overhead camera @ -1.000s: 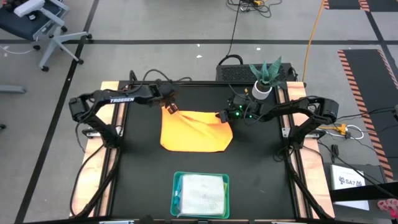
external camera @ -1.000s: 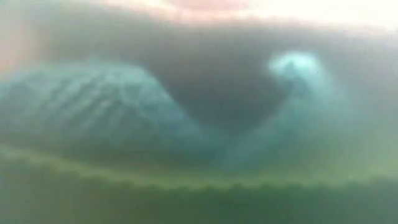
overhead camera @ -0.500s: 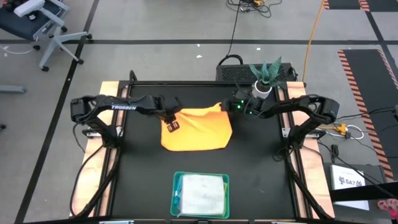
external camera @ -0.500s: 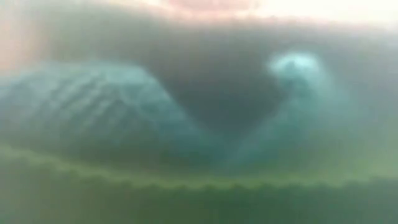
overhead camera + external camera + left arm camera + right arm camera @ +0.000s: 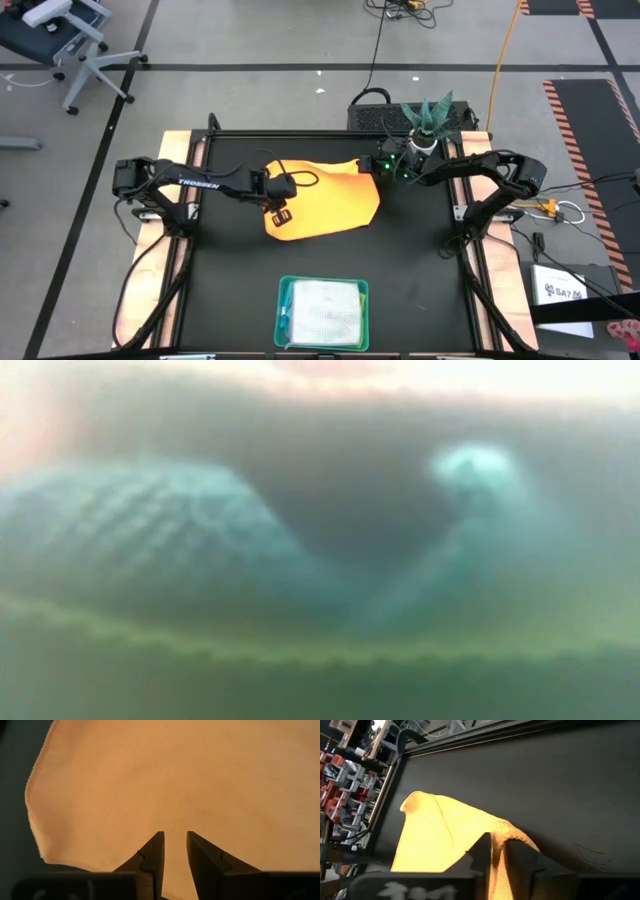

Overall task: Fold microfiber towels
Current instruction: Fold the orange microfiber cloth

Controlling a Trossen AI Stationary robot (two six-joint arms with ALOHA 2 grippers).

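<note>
A yellow-orange microfiber towel [image 5: 325, 198] lies spread on the black table top, toward its far side. My left gripper [image 5: 278, 213] stands over the towel's near left part, pointing steeply down. A narrow gap shows between its fingers [image 5: 175, 840], with flat cloth behind it. My right gripper [image 5: 372, 166] is at the towel's far right corner and is just opening on it [image 5: 496, 847]. A pale towel [image 5: 322, 312] lies in the teal tray [image 5: 323, 281] at the near edge. The low view shows only blurred teal and green shapes close to the lens. My left gripper's fingertips [image 5: 156, 842] stand over the towel's flat surface; I cannot tell whether they touch it. My right gripper has the towel's far right corner [image 5: 510, 831] between its two fingers. It comes from the table's right side, slanting a little downward. That corner is lifted into a small peak, and the rest of the towel lies on the table.
A potted plant [image 5: 424, 132] stands just past the table's far right corner. The tray takes up the middle of the near edge. Bare black table [image 5: 420, 260] lies to the left and right of the towel and between it and the tray.
My left gripper has gone from the towel's far left corner toward the near edge, across the towel's left part. My right gripper has moved toward the far right with its corner. The towel's far edge now lies farther back, so the cloth is spread out wider.
</note>
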